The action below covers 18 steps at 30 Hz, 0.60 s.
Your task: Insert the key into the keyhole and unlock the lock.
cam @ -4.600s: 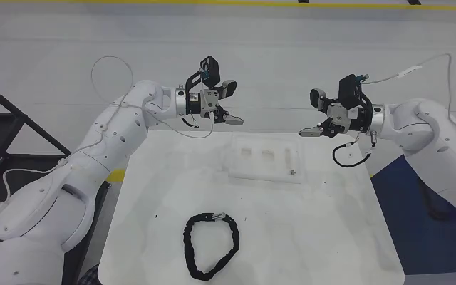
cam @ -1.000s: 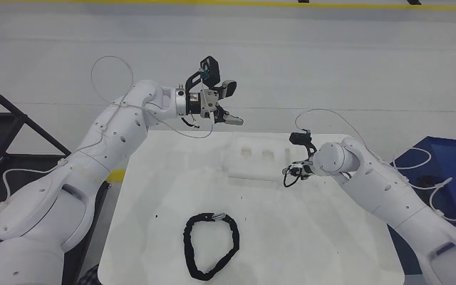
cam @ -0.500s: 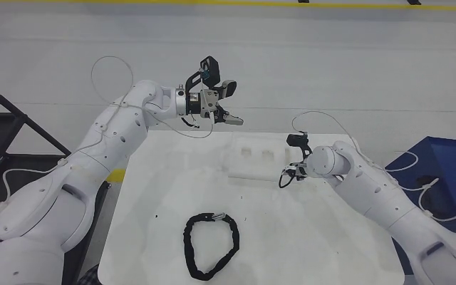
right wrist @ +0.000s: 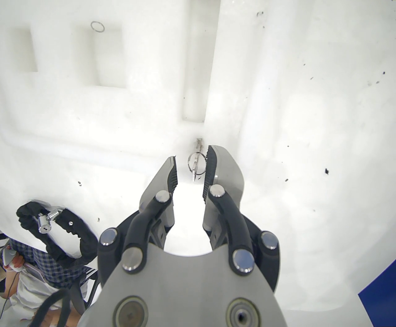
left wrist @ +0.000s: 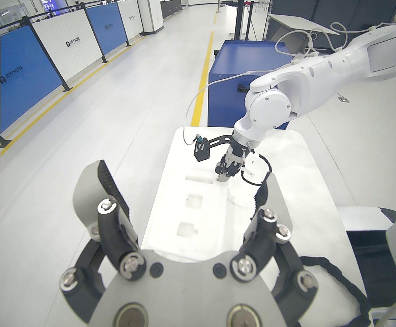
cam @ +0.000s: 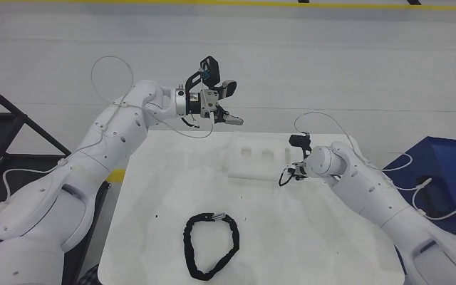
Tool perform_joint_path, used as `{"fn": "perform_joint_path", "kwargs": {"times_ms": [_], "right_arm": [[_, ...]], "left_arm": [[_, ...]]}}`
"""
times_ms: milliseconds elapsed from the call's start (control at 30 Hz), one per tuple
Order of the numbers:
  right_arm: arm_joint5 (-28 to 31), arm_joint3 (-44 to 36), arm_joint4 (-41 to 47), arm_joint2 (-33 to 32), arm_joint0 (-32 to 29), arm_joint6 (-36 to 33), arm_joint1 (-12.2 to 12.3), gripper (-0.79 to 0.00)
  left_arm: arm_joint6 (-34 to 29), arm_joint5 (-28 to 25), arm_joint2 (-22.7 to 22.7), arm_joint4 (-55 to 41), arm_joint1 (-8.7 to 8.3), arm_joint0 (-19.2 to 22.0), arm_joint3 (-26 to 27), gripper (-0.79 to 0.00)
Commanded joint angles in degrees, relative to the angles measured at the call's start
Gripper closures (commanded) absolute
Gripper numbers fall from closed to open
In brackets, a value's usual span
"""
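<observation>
1. Two grippers, one key, one chain lock, one foam tray and one table are on record.
2. Left gripper (cam: 234, 120) (left wrist: 184, 173): held in the air near the table's far edge, beside the foam tray's left end. Jaws released and spread wide, with nothing between them.
3. Right gripper (cam: 291, 172) (right wrist: 192, 158) (left wrist: 223, 177): lowered, pointing down, onto the right end of the foam tray. Jaws partly parted and set either side of the key, not clenched on it. One pad (right wrist: 209, 167) stands just beside the key's ring, and a gap shows on the other side.
4. Key (right wrist: 195, 165): small, silver, on a thin wire ring. It stands upright in the tray's top face, just past the near end of the long narrow slot and between the right gripper's fingers.
5. Foam tray (cam: 256, 169) (right wrist: 123, 124) (left wrist: 216, 223): white block at the far side of the table, with two squarish recesses and one long slot. A loose wire ring (right wrist: 97, 26) sits in the middle recess.
6. Chain lock (cam: 210, 244) (right wrist: 71, 232) (left wrist: 340, 278): black fabric-sleeved loop, closed, lying flat on the near part of the table, well apart from the key and from both grippers. Its silver lock cylinder (right wrist: 46, 223) joins the loop's two ends.
7. Table (cam: 320, 235): white top with rounded corners, bearing the tray and the chain lock.
</observation>
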<state>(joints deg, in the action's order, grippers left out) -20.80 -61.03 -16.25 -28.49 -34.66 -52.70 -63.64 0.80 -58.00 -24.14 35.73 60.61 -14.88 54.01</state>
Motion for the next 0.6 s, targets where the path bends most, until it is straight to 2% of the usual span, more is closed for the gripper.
{"fn": "perform_joint_path", "kwargs": {"times_ms": [0,333,567], "right_arm": [[-0.1,0.3,-0.2,-0.2,-0.1,0.2,-0.2,-0.145],[-1.3,1.4,-2.0,-0.3,-0.3,0.0,-1.6,-0.154],[-2.5,2.5,-3.5,-0.5,-0.2,-0.4,-2.5,-0.095]], "left_arm": [[0.0,0.0,0.0,0.0,0.00,0.0,0.0,-0.785],[0.0,0.0,0.0,0.0,0.00,0.0,0.0,-0.785],[0.0,0.0,0.0,0.0,0.00,0.0,0.0,-0.785]]}}
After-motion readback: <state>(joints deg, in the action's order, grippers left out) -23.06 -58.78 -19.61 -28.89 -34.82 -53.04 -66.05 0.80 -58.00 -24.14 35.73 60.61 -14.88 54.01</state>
